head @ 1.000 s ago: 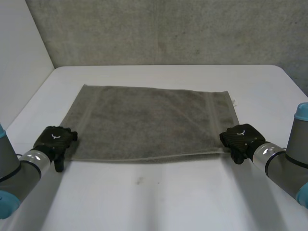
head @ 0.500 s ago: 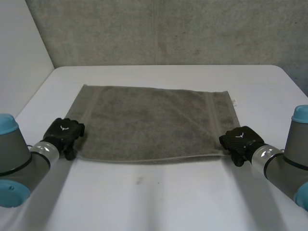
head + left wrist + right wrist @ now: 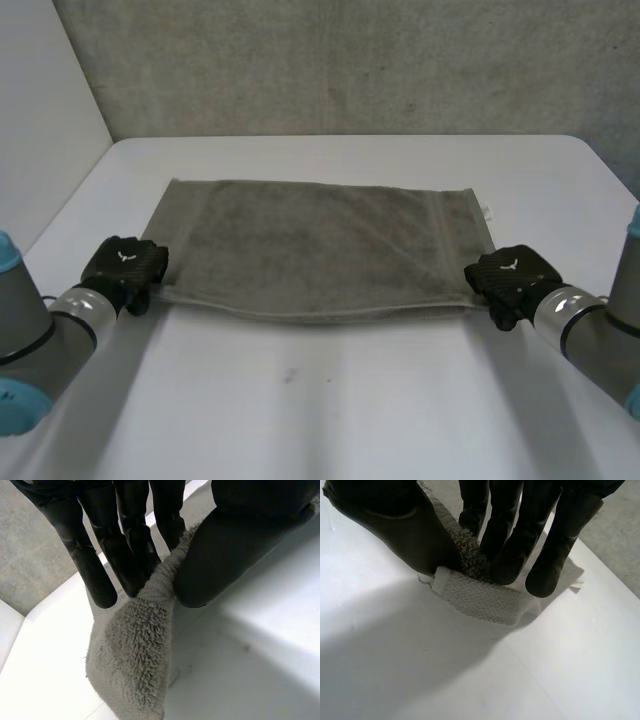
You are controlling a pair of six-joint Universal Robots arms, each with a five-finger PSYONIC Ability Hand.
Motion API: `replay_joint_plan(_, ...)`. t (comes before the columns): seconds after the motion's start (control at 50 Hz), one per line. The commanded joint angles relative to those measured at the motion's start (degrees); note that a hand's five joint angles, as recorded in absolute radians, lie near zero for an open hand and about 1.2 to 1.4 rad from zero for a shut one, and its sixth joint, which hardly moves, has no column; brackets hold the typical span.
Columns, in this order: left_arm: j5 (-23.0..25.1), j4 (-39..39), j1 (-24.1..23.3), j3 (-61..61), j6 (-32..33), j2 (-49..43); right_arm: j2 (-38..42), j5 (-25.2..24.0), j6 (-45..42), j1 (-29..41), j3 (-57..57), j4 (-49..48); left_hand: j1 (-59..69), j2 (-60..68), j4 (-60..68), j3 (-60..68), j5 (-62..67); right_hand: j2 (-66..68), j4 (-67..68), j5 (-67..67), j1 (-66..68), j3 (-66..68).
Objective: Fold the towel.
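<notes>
Pinching both near corners of the grey rectangular terry-cloth towel, one black robot hand at each end

Noted: the left hand has its fingers and thumb clamped on the near left corner; the right hand has thumb and fingers closed on the hemmed near right corner; the towel lies spread lengthwise across the middle of the white table, far edge flat, near edge stretched between the two hands with a shadow beneath it
</notes>
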Motion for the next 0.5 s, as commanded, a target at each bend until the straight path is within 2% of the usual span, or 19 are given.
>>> replay_joint_plan(0.02, 0.08, -1.81, -0.1, -7.99, 0.6, 9.16, -5.98, -0.61, -0.46, -2.97, 0.37, 12.35, 12.5, 10.35, 10.34, 10.51, 11.61, 4.38, 2.9, 3.48, 4.77, 3.13)
replay_joint_plan(0.14, 0.08, -6.82, 0.25, -12.31, 1.39, 16.48, -9.06, -1.32, -4.5, -5.62, 2.66, 21.35, 12.5, 10.35, 10.34, 10.51, 11.61, 4.38, 2.9, 3.48, 4.77, 3.13)
replay_joint_plan(0.18, 0.25, -12.42, 0.34, -14.67, 1.57, 21.64, -13.17, -1.58, -10.62, -7.19, 5.81, 25.81, 12.5, 10.35, 10.34, 10.51, 11.61, 4.38, 2.9, 3.48, 4.77, 3.13)
replay_joint_plan(0.24, 0.61, -15.35, 0.42, -15.74, 1.57, 24.21, -17.04, -1.76, -15.56, -8.77, 7.49, 29.77, 12.5, 10.35, 10.34, 10.51, 11.61, 4.38, 2.9, 3.48, 4.77, 3.13)
replay_joint_plan(0.28, 2.53, -19.12, 0.51, -17.14, 1.57, 27.62, -18.71, -2.11, -16.53, -9.48, 7.49, 30.66, 12.5, 10.35, 10.34, 10.51, 11.61, 4.38, 2.9, 3.48, 4.77, 3.13)
replay_joint_plan(0.42, 8.08, -16.14, 2.27, -16.0, 1.48, 27.99, -19.08, -6.94, -14.96, -10.36, 3.45, 28.29, 12.5, 10.35, 10.34, 10.51, 11.61, 4.38, 2.9, 3.48, 4.77, 3.13)
replay_joint_plan(0.46, 9.39, -11.68, 2.53, -12.94, 1.04, 23.62, -13.14, -8.0, -11.82, -9.93, 0.3, 25.41, 12.5, 10.35, 10.34, 10.51, 11.61, 4.38, 2.9, 3.48, 4.77, 3.13)
replay_joint_plan(0.48, 9.39, -11.66, 2.53, -12.93, 1.04, 23.6, -13.11, -8.0, -11.8, -9.92, 0.29, 25.39, 12.5, 10.35, 10.34, 10.51, 11.61, 4.38, 2.9, 3.48, 4.77, 3.13)
replay_joint_plan(0.5, 9.22, -9.22, 1.75, -10.58, 0.95, 19.68, -9.28, -7.74, -10.23, -9.58, -2.24, 23.39, 12.5, 10.35, 10.34, 10.51, 11.61, 4.38, 2.9, 3.48, 4.77, 3.13)
